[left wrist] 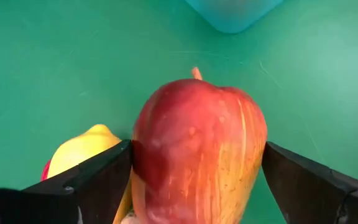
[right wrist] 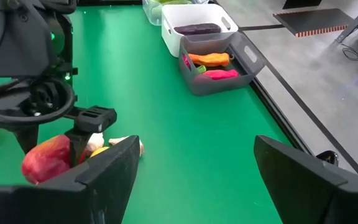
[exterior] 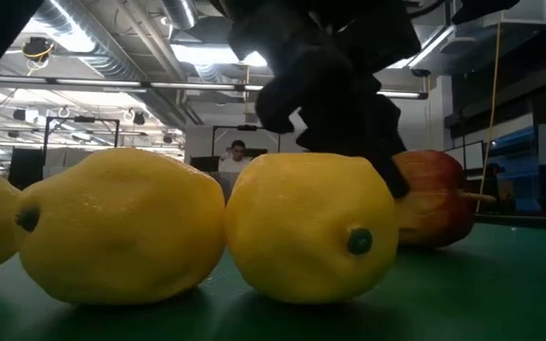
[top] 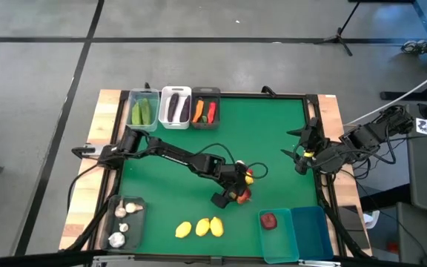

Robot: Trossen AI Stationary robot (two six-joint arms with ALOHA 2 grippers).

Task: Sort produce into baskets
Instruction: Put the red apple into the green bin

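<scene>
- High view: the left gripper (top: 237, 191) reaches to the middle of the green surface (top: 273, 141), low over a small cluster of produce, while the right gripper (top: 300, 157) waits near the right edge with its jaws wide and nothing between them.
- Left wrist view: a red apple (left wrist: 197, 155) sits between the left jaws, which stand wide on either side of it; one finger looks to touch its skin, the other shows a slight gap, so I judge it framed, not yet firmly gripped.
- A lemon (left wrist: 82, 152) lies just beside the apple.
- The step in hand appears to be picking up this apple.
- Its likely home is the teal bin (top: 276, 233) at the near right, which already holds one red fruit (top: 270, 220).
- Three lemons (top: 200, 227) lie loose on the near side, still unsorted.
- Next move calls for closing squarely on the apple without nudging the neighbouring lemon, then lifting clear before carrying it to the bin.
</scene>
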